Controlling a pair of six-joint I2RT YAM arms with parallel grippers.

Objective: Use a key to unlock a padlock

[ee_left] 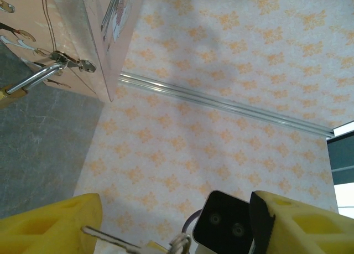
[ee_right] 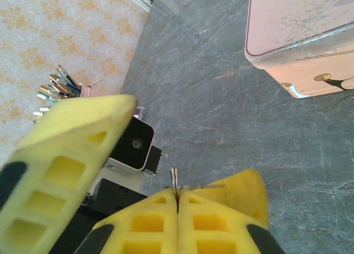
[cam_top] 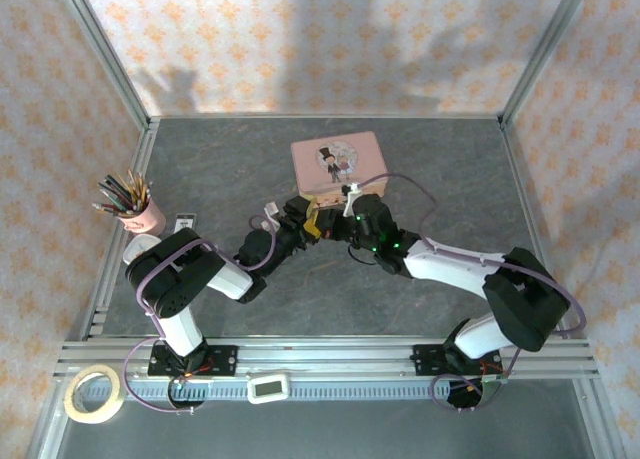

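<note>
In front of the pink tin (cam_top: 338, 164): meeting place of both arms, left jaws and right jaws tip to tip above the grey counter (cam_top: 420, 149).
Padlock (ee_left: 33, 78): hung by its silvery shackle from the tin's clasp (ee_left: 72, 59); brass body cut off by the left edge of the left wrist view, apart from both jaws.
Key (ee_left: 110, 240): low between the left jaws' yellow pads (ee_left: 50, 226), blade lying across the gap, tip toward the left-hand pad, ring (ee_left: 180, 244) at the other end.
Left jaws: wide apart, straddling the key, clamped on nothing.
Right jaws: pressed together on a thin silvery edge (ee_right: 174, 182), judged to be the key seen edge-on.
Bearing: padlock ahead of the key and off to the side its tip faces; shackle slanting from clasp down to body, not in line with the blade.
Nearer arm: impossible to tell from above; both just short of the tin's front.
Keyhole: hidden.
</note>
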